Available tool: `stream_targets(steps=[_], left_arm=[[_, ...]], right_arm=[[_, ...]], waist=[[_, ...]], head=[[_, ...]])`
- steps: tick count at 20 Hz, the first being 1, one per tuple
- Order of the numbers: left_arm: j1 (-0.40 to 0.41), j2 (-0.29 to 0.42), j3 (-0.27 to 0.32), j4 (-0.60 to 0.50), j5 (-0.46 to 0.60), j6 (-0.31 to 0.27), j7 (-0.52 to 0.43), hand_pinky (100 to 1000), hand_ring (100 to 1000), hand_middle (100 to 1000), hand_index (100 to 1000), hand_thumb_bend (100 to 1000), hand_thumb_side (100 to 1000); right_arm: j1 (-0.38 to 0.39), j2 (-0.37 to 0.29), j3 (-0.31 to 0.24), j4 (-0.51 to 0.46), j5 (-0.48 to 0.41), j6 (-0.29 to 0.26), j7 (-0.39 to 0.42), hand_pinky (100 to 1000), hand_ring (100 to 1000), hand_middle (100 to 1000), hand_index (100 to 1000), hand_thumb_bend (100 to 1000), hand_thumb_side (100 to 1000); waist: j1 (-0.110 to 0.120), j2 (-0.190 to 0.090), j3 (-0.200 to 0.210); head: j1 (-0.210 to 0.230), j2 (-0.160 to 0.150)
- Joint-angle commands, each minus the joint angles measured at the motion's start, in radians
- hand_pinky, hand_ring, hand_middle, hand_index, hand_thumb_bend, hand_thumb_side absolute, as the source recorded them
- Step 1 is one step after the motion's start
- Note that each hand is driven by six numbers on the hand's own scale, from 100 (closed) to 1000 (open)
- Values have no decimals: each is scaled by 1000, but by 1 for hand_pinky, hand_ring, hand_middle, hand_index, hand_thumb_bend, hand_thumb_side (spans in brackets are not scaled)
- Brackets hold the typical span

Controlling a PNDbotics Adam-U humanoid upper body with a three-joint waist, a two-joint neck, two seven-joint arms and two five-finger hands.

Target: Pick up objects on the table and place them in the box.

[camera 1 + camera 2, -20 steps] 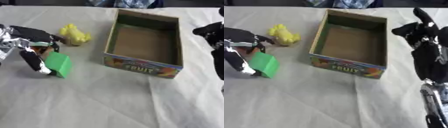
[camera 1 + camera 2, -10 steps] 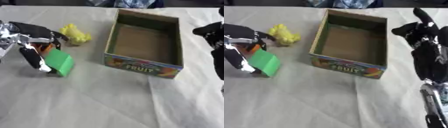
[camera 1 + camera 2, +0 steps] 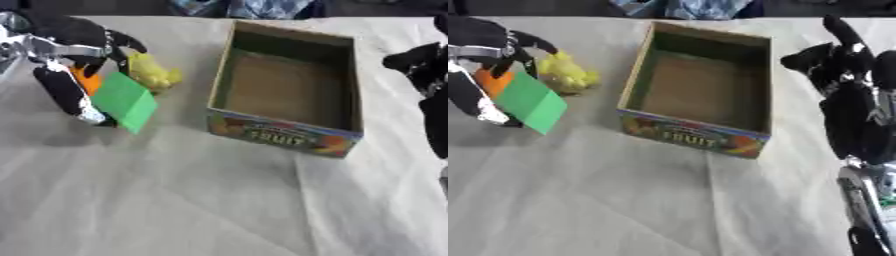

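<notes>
Left hand [image 3: 66, 65] curled round green block [image 3: 125, 101], tilted, just above cloth [image 3: 201, 200]. Orange thing [image 3: 86, 81] tucked behind block, yellow lump [image 3: 150, 74] just beside, between hand and box [image 3: 289, 135]. Box open, nothing inside. Right hand [image 3: 846, 95] raised at right, fingers relaxed, well apart.

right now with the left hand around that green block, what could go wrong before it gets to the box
The left hand holds the green block tilted, with something orange tucked behind it; that piece might come along or drop out. The yellow object lies right beside the fingers, so a lift could nudge it. The box has tall walls, so a low carry could clip its near-left edge.
</notes>
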Motion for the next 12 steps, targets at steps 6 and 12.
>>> stream_targets(steps=[6, 12], left_arm=[[-98, -66, 48, -33, 8, 37, -18, 329, 361, 1000, 370, 100, 100], [-139, -134, 78, -34, -8, 109, -5, 299, 340, 1000, 361, 100, 100]], right_arm=[[-6, -19, -9, -20, -21, 4, -2, 799, 714, 606, 965, 364, 1000], [-17, -19, -6, -20, -28, 6, 0, 799, 714, 606, 966, 365, 1000]], waist=[[-1, -27, -3], [4, -23, -17]], head=[[-4, -17], [5, -27]])
